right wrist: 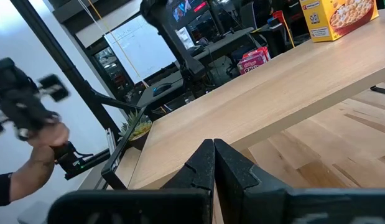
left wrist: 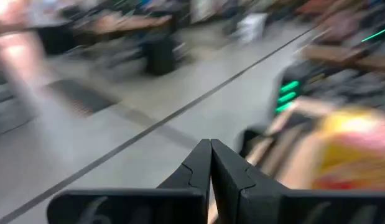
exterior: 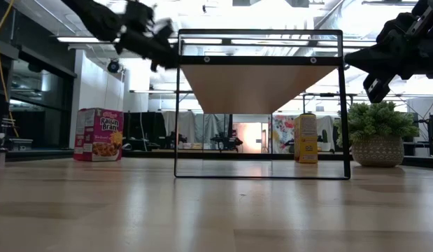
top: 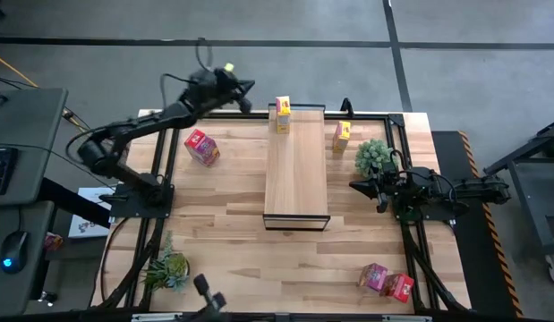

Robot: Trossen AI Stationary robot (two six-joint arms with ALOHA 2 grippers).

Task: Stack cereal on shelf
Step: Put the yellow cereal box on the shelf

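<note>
The shelf is a light-wood board in a dark frame, standing mid-table. One yellow cereal box stands upright on its far end. A second yellow box stands on the table to the shelf's right, and a pink box to its left. A pink box and a red box lie near the front right corner. My left gripper is shut and empty, raised over the table's far edge left of the box on the shelf. My right gripper waits shut and empty right of the shelf.
A potted plant stands by my right gripper, another near the front left corner. In the right wrist view a person's hand holds a dark device beyond the table. Bare tabletop lies in front of the shelf.
</note>
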